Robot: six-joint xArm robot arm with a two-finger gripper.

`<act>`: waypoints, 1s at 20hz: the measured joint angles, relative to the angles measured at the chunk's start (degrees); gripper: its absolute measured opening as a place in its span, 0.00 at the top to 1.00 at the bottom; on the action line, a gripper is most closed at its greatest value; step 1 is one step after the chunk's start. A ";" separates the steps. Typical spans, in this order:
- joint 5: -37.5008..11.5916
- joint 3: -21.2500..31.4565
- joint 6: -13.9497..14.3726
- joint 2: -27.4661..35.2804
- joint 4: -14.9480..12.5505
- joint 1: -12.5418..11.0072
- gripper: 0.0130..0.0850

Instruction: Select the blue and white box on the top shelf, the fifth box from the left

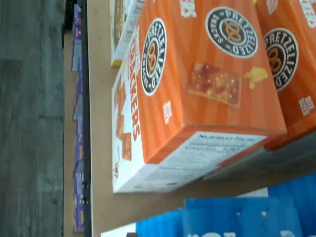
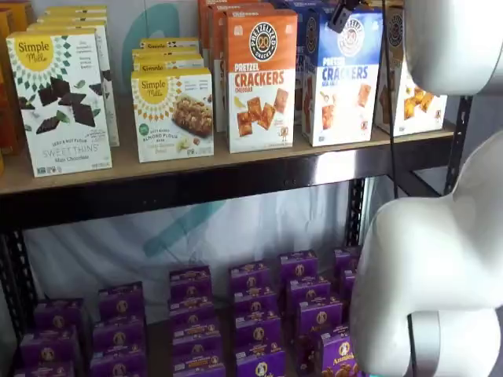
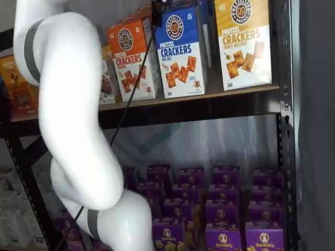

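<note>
Gripper [image 2: 343,16]: only a small dark part shows at the upper edge in both shelf views [image 3: 159,6], a cable [image 3: 131,89] trailing from it; fingers too small to read there, taken as spread to their widest, nothing held. Blue and white box [image 2: 343,78]: stands upright on the top shelf [image 2: 236,177], long axis vertical, face to the front; the gripper sits just in front of its upper front edge, so the box lies directly below and behind the fingers. In the wrist view only a strip of its blue top [image 1: 237,217] shows. Neighbours of the blue and white box: orange-topped Pretzel Crackers carton [image 2: 262,82] just beside it on one flank, a narrow gap between; yellow-topped cracker carton [image 3: 242,42] near on the other flank, a wider gap. Further blue cartons stand behind it. Room: open above the box and in front of the shelf beam; the flanks look tight, judged the limiting clearance. White arm [image 3: 68,104]: well off to the orange carton's side
</note>
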 joint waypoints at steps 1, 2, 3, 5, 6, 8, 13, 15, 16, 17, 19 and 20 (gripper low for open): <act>-0.05 -0.17 -0.14 0.29 -0.17 0.00 0.00; 0.04 -0.50 -0.34 0.80 -0.33 -0.10 0.00; 0.09 -0.69 -0.49 1.10 -0.40 -0.20 0.00; 0.06 -0.95 -0.81 1.55 -0.71 -0.32 0.00; 0.17 -1.16 -0.97 1.80 -0.97 -0.35 0.00; 0.67 -1.75 -1.23 2.36 -1.60 -0.40 0.00; 2.05 -3.34 -1.64 3.62 -3.18 -0.39 0.00; 2.36 -3.79 -1.71 3.93 -4.12 -0.13 0.00; 2.54 -3.98 -1.72 4.06 -4.59 0.02 0.00; 2.70 -4.13 -1.72 4.15 -5.07 0.18 0.00; 3.27 -4.52 -1.67 4.35 -6.09 0.56 0.00; 3.50 -4.63 -1.64 4.40 -6.48 0.70 0.00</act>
